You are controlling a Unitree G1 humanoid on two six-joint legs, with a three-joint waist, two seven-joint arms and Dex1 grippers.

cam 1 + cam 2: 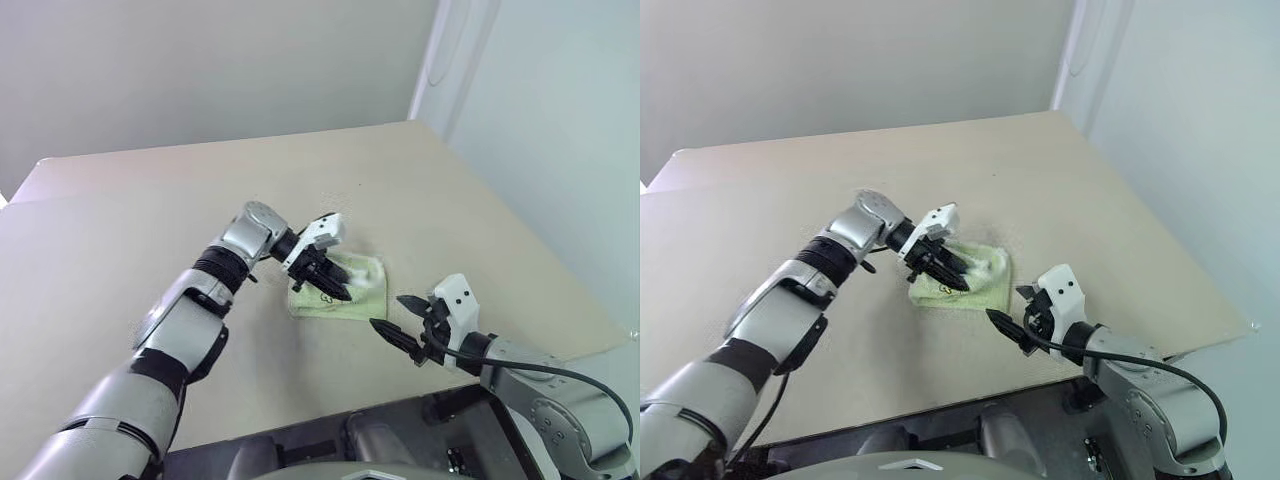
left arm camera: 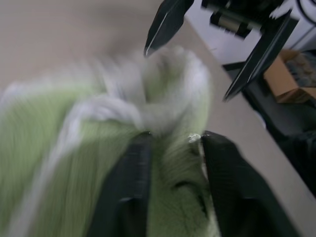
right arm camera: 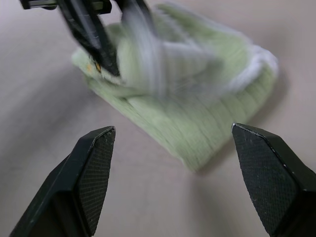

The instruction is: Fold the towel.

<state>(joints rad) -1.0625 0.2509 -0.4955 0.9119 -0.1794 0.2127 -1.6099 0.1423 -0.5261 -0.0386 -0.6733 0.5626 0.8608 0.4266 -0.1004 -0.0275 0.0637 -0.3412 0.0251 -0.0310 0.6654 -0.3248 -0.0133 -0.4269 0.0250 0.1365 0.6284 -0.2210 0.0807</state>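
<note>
Two black fingers of my left gripper (image 1: 322,272) sit on top of the towel (image 1: 345,290), parted a little, with lime terry between them; whether they pinch it I cannot tell. My right gripper (image 1: 397,323) hangs just off the towel's near right corner, fingers spread wide and holding nothing, pointing at it. The towel lies as a small folded bundle on the table (image 1: 450,210), its long side running left to right. I judge the left arm nearer for the next fold.
</note>
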